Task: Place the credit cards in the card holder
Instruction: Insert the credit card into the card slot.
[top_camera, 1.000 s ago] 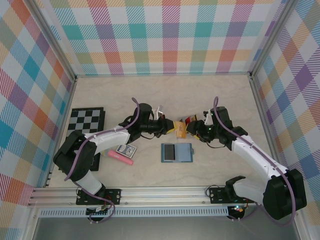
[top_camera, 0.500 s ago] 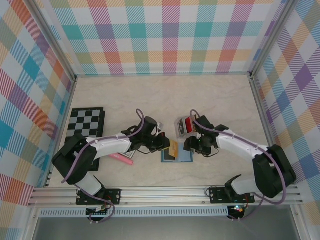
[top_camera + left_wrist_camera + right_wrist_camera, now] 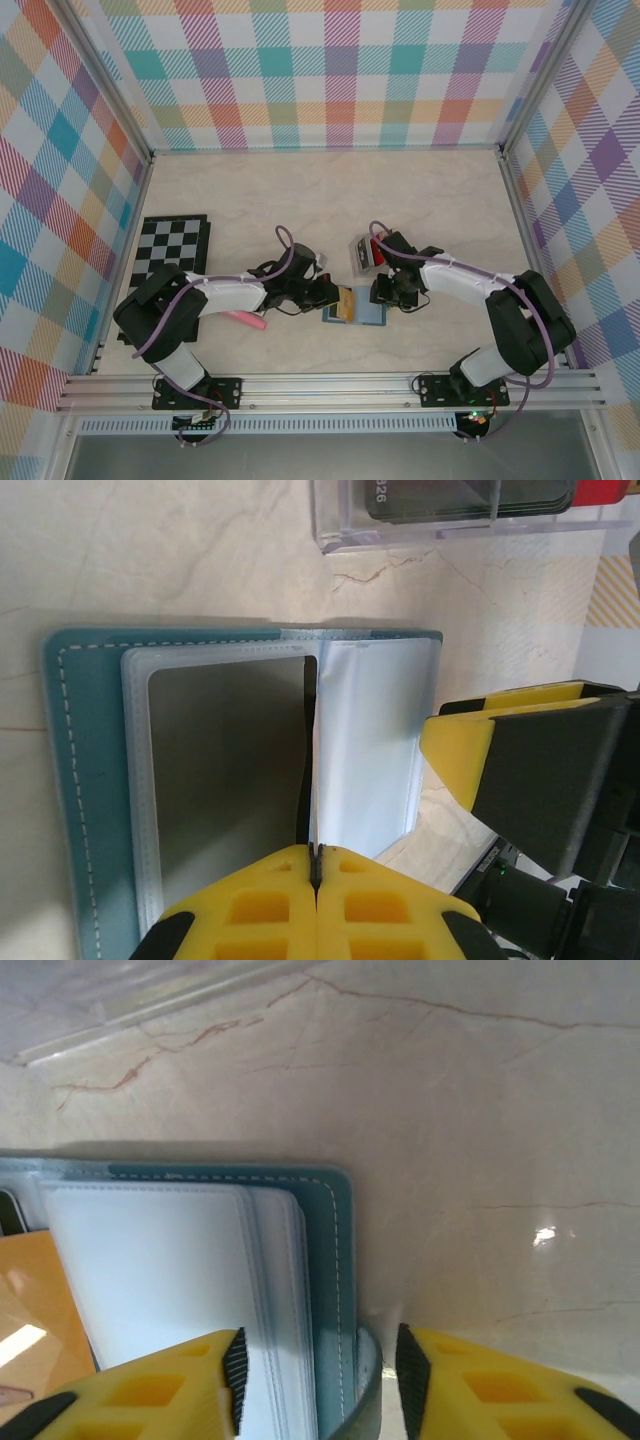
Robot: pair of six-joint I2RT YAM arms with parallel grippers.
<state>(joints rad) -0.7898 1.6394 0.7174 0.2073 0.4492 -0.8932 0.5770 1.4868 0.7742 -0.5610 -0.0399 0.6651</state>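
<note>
Left gripper (image 3: 316, 858) clenched on a tan-gold credit card (image 3: 346, 303), edge-on over the open card holder (image 3: 90, 780) lying flat on the table (image 3: 300, 200); right gripper (image 3: 318, 1360), jaws apart, straddles the holder's right edge; other cards (image 3: 450, 498) sit in a clear stand (image 3: 340, 528) just behind it

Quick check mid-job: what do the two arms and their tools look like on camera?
Both the left arm and right arm have white links, black joints and a purple cable looped alongside. The left tool and right tool have blocky yellow fingers with moulded square pockets and dark inner faces.
</note>
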